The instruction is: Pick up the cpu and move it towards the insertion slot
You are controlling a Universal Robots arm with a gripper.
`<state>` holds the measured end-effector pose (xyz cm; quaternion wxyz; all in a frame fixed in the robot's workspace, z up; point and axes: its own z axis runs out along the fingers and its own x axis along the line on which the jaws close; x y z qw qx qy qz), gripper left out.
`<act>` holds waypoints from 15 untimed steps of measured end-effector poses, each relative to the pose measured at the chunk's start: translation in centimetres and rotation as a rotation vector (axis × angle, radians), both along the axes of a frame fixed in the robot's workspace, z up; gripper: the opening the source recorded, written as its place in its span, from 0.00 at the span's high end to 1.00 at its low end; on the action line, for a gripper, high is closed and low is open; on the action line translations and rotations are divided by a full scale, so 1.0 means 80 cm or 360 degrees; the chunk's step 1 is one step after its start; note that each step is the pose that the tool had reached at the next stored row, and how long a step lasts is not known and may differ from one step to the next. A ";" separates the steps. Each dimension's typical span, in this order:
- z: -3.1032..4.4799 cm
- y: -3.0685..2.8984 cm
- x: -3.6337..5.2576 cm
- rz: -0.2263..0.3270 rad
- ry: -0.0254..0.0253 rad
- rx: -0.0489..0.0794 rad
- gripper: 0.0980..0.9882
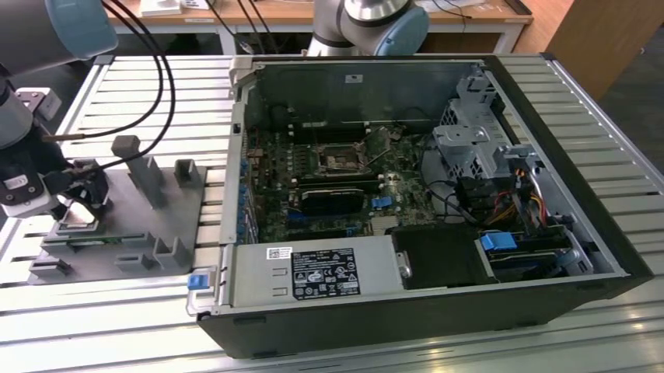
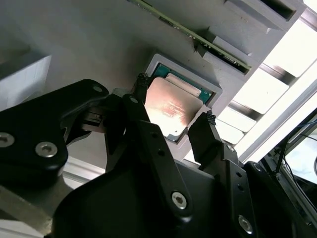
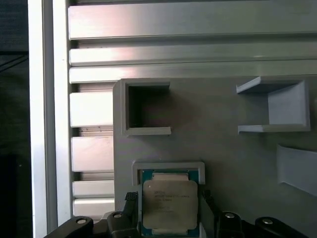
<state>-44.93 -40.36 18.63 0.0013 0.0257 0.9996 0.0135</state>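
Status: pincer [image 2: 173, 101] poised over cpu [image 3: 170, 206], fingers [image 2: 208, 136] apart, flanking it.
The cpu lies in a grey holder tray [image 3: 237, 163] recess; the insertion slot [image 1: 340, 159] is well apart, inside the open case [image 1: 415, 318].

Slatted table [image 1: 104, 311] bearing tray [image 1: 171, 221], computer case [image 1: 415, 315]

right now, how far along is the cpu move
Nothing done yet: the cpu sits in its grey holder tray. In hand: the end effector straddles it, open. Left: lifting it and carrying it to the insertion slot.
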 end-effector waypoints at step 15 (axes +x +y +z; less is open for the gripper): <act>-0.0023 0.0003 0.000 0.0008 -0.00005 0.0001 0.51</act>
